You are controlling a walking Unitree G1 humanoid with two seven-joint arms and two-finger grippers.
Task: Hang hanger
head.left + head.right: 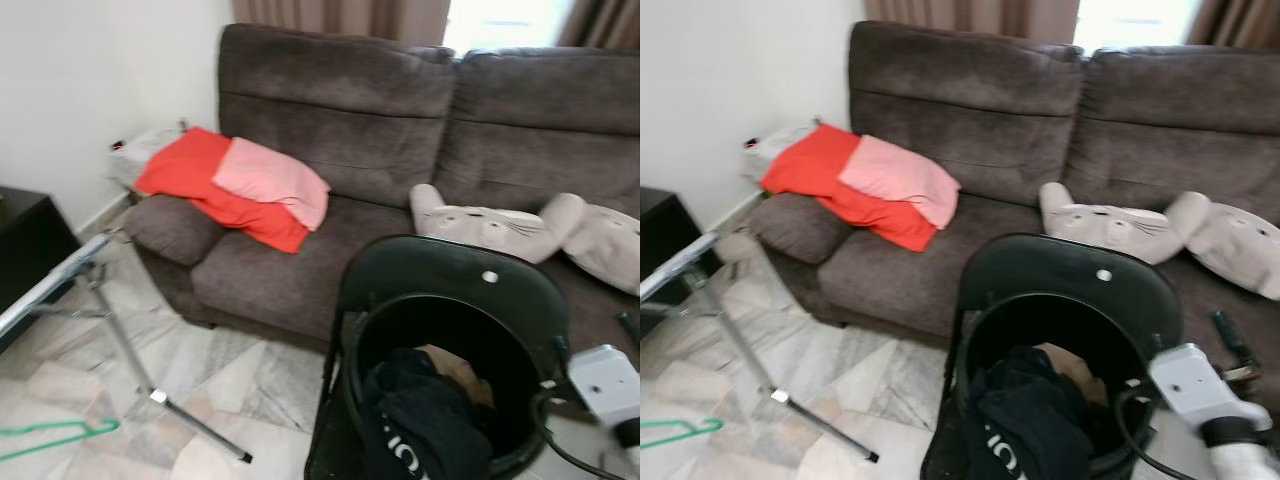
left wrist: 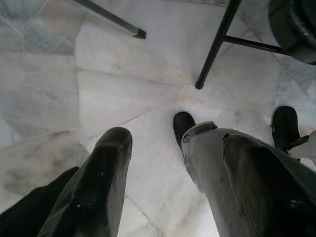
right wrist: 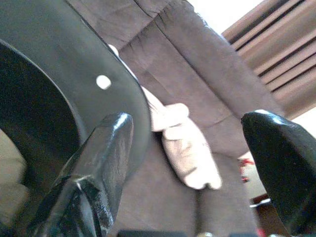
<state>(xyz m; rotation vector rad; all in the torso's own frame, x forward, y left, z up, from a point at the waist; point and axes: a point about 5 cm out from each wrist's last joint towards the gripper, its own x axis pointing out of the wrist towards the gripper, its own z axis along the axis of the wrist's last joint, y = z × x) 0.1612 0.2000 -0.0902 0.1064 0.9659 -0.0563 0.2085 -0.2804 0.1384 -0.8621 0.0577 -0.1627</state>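
One brown sofa [image 1: 400,150] fills the far side of the room, with brown curtains [image 1: 340,15] behind it. On its left seat and armrest lie two cloths: one red blanket [image 1: 195,185] and, on top of it, one pink cloth [image 1: 272,180]. On the right seat lie two pale cat-face cushions [image 1: 480,225], side by side and touching. In front of the sofa stands one black folding chair [image 1: 450,275], and on it sits one black basket [image 1: 440,400] holding dark clothing [image 1: 420,420] with white lettering. To the left, one metal stand [image 1: 120,340] leans across the marble floor [image 1: 250,385], its leg ending in a black foot near the chair. One dark cabinet [image 1: 25,250] stands by the left wall. The task's thing, one green hanger [image 1: 55,435], is above the floor at the lower left, beside the stand's leg and well apart from both arms.

The right arm's silver wrist [image 1: 1190,385] sits just beside the basket's right rim; the right pincer [image 3: 192,163] has its two black fingers spread wide apart, empty, pointing past the chair back toward the sofa and one cushion. The left pincer [image 2: 173,187] hangs low over the floor, its two fingers also apart and holding nothing, with the robot's two black feet [image 2: 183,126] below it.
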